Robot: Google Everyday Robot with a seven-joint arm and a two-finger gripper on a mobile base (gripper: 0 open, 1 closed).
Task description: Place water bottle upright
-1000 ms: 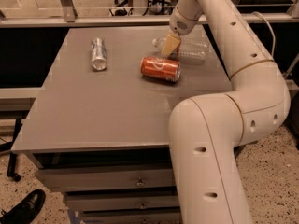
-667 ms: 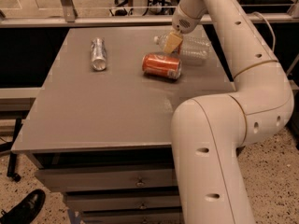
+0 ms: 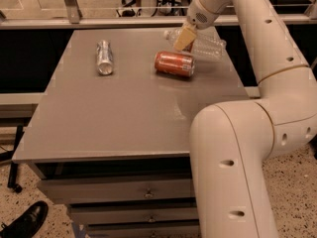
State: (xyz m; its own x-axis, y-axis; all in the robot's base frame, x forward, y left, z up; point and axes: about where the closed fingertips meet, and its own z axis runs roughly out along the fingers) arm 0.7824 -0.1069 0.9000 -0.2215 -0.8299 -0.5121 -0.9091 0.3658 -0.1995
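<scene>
The water bottle (image 3: 209, 47) is on its side above the far right corner of the grey table (image 3: 119, 118). Its long axis runs across the table, with the capped end pointing toward the silver can (image 3: 104, 57). The gripper (image 3: 182, 37) sits over its neck end; I cannot tell whether it is clamped or spread. The orange soda can (image 3: 174, 64) lies just in front. There are drawers (image 3: 143, 193) beneath and a speckled floor (image 3: 297, 182).

Grey bench (image 3: 124, 113), centre frame. Silver can (image 3: 104, 57) on its side, upper left of the top. Orange soda can (image 3: 174, 64) on its side, upper centre, well apart from the silver one, just below the gripper (image 3: 183, 37). Drawers (image 3: 119, 190) under the top. Black shoe (image 3: 25, 223) lower left corner, on speckled floor (image 3: 292, 192).
</scene>
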